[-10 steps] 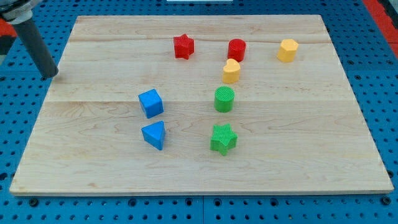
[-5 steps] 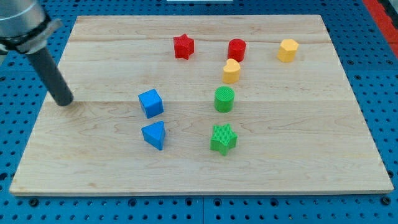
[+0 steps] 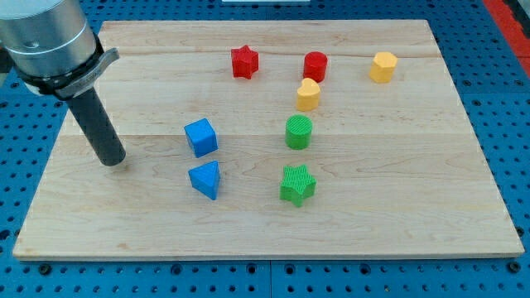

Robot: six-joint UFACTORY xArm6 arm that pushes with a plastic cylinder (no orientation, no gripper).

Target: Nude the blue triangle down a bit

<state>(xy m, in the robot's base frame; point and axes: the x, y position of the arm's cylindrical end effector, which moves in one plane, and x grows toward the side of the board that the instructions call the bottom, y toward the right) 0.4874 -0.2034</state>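
Approaching: the nudge looks not yet begun; my tip [image 3: 112, 161] stands clear of every block.
Tool: a bare rod with nothing to open or close, holding nothing; its end rests on the counter [image 3: 397, 207] toward the view's left.
Blue cube [image 3: 200, 136]: near the tip, at about its 2 o'clock.
Blue triangle [image 3: 205, 179]: at the tip's 4 o'clock, apart from it, just below the blue cube.
Green star [image 3: 297, 184]: at the triangle's 3 o'clock, well apart.
Left to do: I judge the tip must get to the triangle's 12 o'clock side, between it and the cube, then push toward 6 o'clock.
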